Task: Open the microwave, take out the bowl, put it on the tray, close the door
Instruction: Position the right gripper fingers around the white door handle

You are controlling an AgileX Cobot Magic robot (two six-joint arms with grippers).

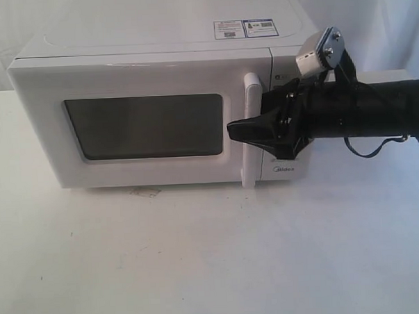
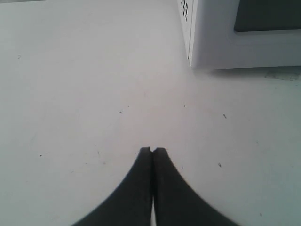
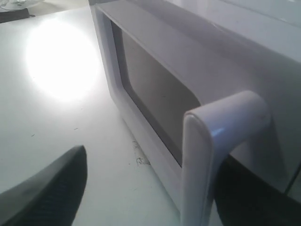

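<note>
The white microwave [image 1: 155,34] stands at the back of the table with its door [image 1: 45,136] shut. Nothing can be made out behind the dark window [image 1: 145,127], so the bowl is hidden. My right gripper [image 1: 244,127] is open and straddles the vertical white bar handle [image 1: 250,86]. In the right wrist view the handle [image 3: 207,155] stands between the two fingers, close to one and far from the other finger [image 3: 51,188]. My left gripper [image 2: 152,149] is shut on nothing, well above the table near the microwave's corner [image 2: 197,42]. It is out of the exterior view.
The right arm [image 1: 374,108] reaches in from the right and covers the control panel and its dials. A scuffed mark [image 1: 146,192] lies on the white table [image 1: 200,255] under the door. A pale object on a dark base [image 3: 14,9] sits at the far table edge.
</note>
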